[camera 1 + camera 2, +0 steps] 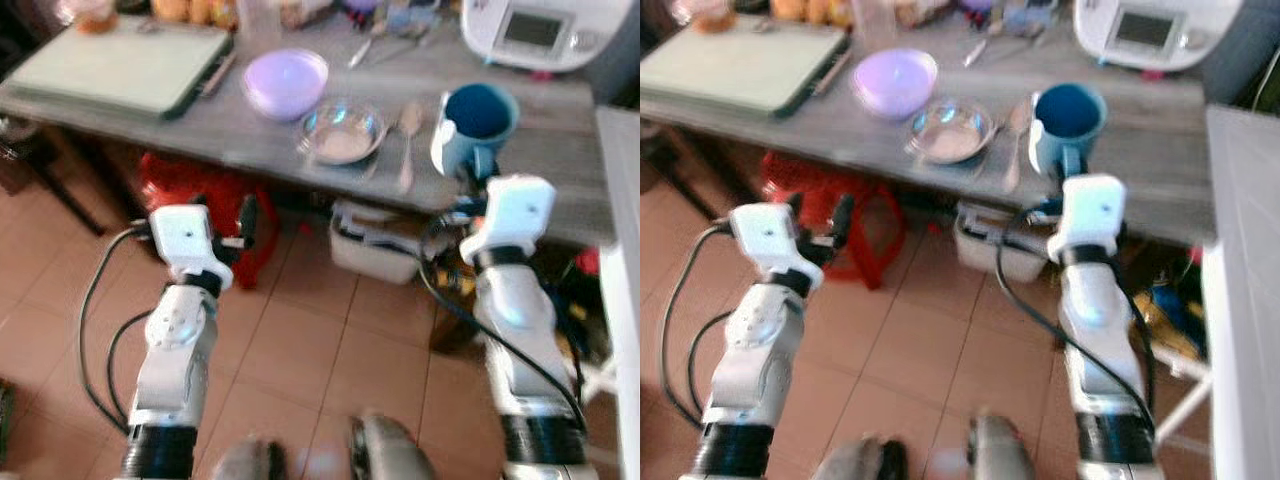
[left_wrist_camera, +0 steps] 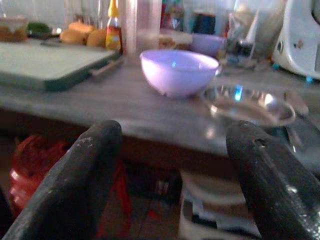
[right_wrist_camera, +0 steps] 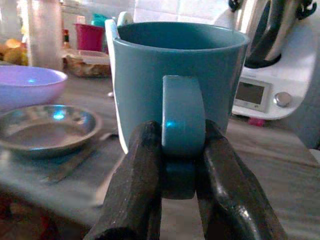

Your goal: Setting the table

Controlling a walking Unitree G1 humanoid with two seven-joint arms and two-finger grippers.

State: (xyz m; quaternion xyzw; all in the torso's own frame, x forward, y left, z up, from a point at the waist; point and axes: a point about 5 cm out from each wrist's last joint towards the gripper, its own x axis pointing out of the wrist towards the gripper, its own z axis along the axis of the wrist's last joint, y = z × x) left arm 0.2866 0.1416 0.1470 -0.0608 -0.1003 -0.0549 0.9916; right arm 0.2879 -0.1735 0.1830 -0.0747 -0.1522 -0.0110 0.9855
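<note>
Terracotta floor tiles run under a long grey table (image 1: 250, 140) that the robot faces from just short of its near edge. Along that edge stand a lilac plastic bowl (image 1: 285, 82), a shallow metal dish (image 1: 341, 130) just beside it, and a metal spoon (image 1: 407, 140) lying lengthwise next to the dish, with a blue mug (image 1: 478, 120) at the right end of the row. Bowl and mug look empty from above; the dish is shiny and seems to hold nothing, though blur makes that uncertain. So close to the edge, these 4 pieces are probably the ones meant for laying out.

In the right wrist view, the right gripper (image 3: 178, 172) has its 2 black fingers (image 3: 132, 190) pressed against either side of the mug's handle, pinching it just below the loop's middle. The handle gives a narrow, flat-sided grip, which the wide round body would not. The mug is upright; whether its base rests on the table or is just off it cannot be told.

In front of the table edge, the left gripper (image 2: 170, 170) hangs with its fingers spread wide and nothing between them, pointed toward the bowl and dish.

Farther back sit a pale green cutting board (image 1: 120, 62), a white appliance with a small display (image 1: 535, 30) and some jars. A red stool (image 1: 215, 215) and a white bin (image 1: 375, 250) stand beneath the table.
</note>
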